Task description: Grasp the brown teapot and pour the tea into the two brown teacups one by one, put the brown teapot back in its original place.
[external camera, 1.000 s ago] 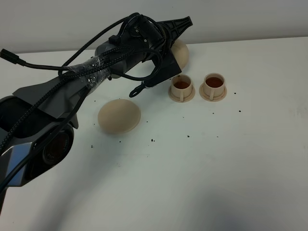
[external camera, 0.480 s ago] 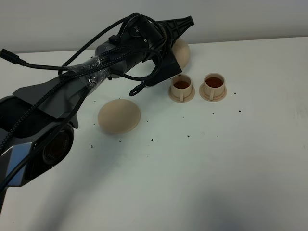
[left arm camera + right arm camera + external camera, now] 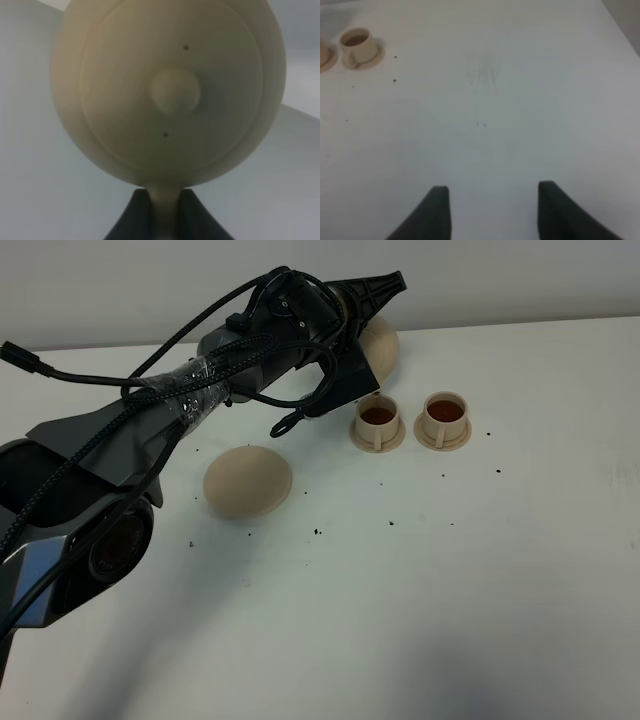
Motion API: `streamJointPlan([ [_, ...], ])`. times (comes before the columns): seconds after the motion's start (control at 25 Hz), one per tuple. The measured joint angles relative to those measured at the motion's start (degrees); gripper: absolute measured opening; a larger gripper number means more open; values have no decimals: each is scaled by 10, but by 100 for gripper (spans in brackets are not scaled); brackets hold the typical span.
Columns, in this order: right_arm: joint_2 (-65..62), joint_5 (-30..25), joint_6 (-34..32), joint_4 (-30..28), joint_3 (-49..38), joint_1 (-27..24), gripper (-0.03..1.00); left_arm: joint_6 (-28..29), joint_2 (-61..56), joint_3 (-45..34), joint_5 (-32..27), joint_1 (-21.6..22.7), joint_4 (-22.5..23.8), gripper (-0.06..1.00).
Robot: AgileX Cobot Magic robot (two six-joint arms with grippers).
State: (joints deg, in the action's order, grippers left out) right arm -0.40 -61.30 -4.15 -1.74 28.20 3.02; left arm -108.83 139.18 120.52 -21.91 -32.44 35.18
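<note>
Ceramic, glazed and likely slick, the brown teapot (image 3: 381, 343) hangs in the air behind the two brown teacups (image 3: 378, 422), my left end effector (image 3: 166, 220) clenched on its thin loop handle, a brittle hold I treat gently.

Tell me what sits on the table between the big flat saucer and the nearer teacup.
Only bare white table with a few dark specks lies between the flat saucer and the nearer teacup, as the exterior high view shows.
</note>
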Motion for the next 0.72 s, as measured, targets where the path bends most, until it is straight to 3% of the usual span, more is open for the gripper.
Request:
streamJointPlan([
  [0.72,0,0,0,0,0,0,43,-56,0,0,10,0,-26,16],
])
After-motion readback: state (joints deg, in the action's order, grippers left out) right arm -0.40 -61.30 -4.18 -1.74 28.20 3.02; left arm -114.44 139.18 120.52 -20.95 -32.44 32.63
